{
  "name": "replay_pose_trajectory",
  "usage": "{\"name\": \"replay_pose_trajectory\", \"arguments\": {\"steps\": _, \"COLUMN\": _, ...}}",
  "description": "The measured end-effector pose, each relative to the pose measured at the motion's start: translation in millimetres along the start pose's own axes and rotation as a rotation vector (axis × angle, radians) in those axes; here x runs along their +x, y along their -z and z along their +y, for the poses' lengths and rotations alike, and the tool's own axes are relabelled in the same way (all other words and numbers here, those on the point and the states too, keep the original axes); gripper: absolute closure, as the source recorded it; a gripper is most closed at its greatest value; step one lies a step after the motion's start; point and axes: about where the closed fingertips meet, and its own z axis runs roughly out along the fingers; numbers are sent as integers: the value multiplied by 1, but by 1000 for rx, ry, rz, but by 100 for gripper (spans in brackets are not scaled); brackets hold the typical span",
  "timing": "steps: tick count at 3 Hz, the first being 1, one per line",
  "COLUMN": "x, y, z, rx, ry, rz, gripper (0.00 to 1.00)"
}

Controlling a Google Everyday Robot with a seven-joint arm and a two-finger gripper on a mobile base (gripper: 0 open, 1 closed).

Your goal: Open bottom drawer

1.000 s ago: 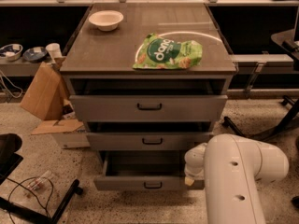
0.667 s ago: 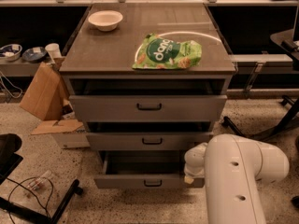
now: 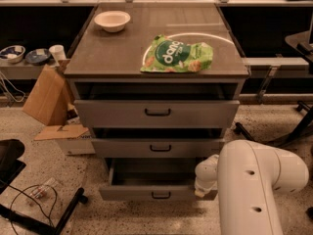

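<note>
1. In the camera view, I am looking down at a grey table (image 3: 195, 23) with three drawers stacked in its front.
2. The bottom drawer (image 3: 132, 193) is sitting lowest, just above the speckled floor, and it is standing pulled out: its narrow front is jutting forward of the middle drawer (image 3: 159, 147), and the plain grey tray (image 3: 151, 173) inside is showing.
3. Its small black handle (image 3: 161, 195) is lying at the middle of the front panel, with nothing touching it.
4. The gripper (image 3: 204, 180) is hanging at the right end of the bottom drawer's front, at the tip of the thick white arm (image 3: 254, 190) that is filling the lower right corner.
5. I cannot tell whether the gripper is parted, closed or clamped on anything, since its white housing is hiding that end from me.
6. The top drawer (image 3: 156, 112), the widest and tallest, is also standing slightly out, with a dark gap showing above its front.
7. On the table, a white bowl (image 3: 112, 20) is resting near the back left corner, and a green snack bag (image 3: 177, 57) is lying flat towards the front right, well apart from the bowl.
8. To the left of the table, a brown cardboard box (image 3: 44, 94) is leaning tilted on the floor.
</note>
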Motion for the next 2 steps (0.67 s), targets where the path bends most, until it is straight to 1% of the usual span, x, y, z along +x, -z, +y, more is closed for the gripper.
{"name": "replay_pose_trajectory", "arguments": {"steps": 1, "x": 0, "y": 5, "z": 1, "rx": -2, "ry": -3, "rz": 2, "gripper": 100}}
{"name": "replay_pose_trajectory", "arguments": {"steps": 2, "x": 21, "y": 4, "z": 26, "rx": -34, "ry": -52, "rz": 35, "gripper": 100}}
